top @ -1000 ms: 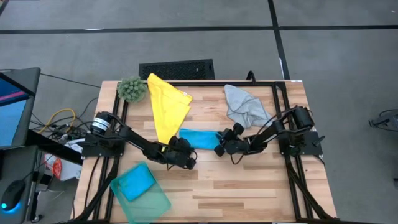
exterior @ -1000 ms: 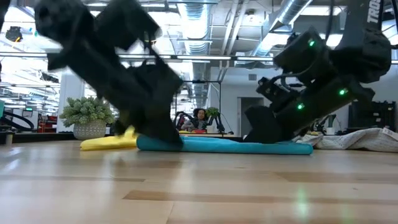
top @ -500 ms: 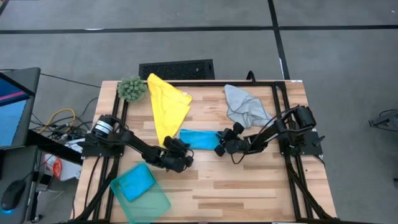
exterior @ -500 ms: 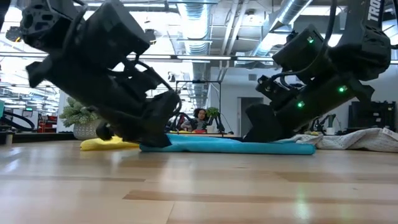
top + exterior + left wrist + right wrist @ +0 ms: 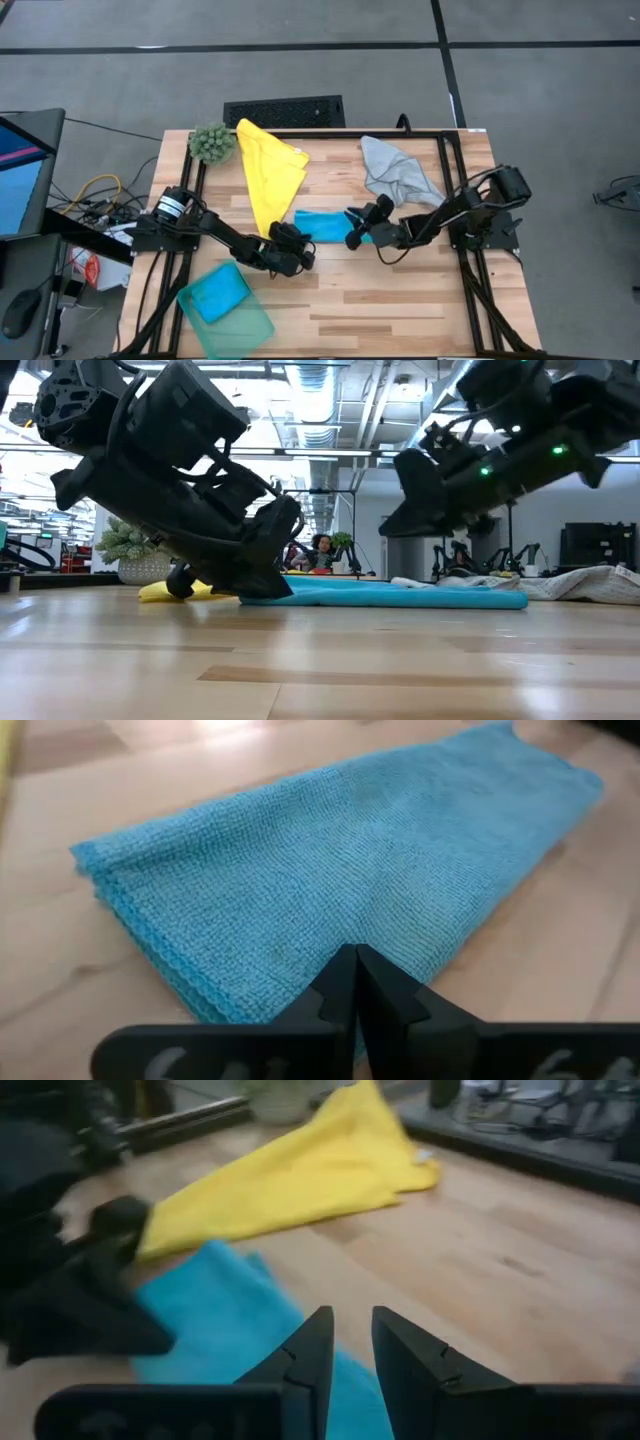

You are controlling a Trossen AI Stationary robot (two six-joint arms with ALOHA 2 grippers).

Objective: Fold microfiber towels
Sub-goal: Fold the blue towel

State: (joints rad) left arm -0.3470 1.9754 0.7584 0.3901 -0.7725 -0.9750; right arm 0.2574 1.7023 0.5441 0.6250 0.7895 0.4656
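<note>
A bright blue towel, folded into a long strip, lies flat at the table's middle. My left gripper is shut, with its tips at the strip's left end. My right gripper hangs narrowly open above the strip's right end, with nothing between its fingers. A yellow towel lies spread behind the strip. A grey towel lies crumpled at the far right. Another blue towel lies in a bin at the near left. My left gripper sets its shut fingertips on the top layer of the folded blue towel, close to the towel's near left corner. It slants down from the table's near left. The towel lies flat on the table beneath it.
A clear teal bin stands at the near left corner. A fuzzy green plant ball sits at the far left, beside the yellow towel. Bare wood lies between the strip and the near edge. A person sits far off in the room behind.
My right gripper has lifted up off the blue towel's right end, its gap unchanged. My left gripper has sunk and rolled, staying shut at the towel's left end. The strip has slid slightly toward the table's right.
</note>
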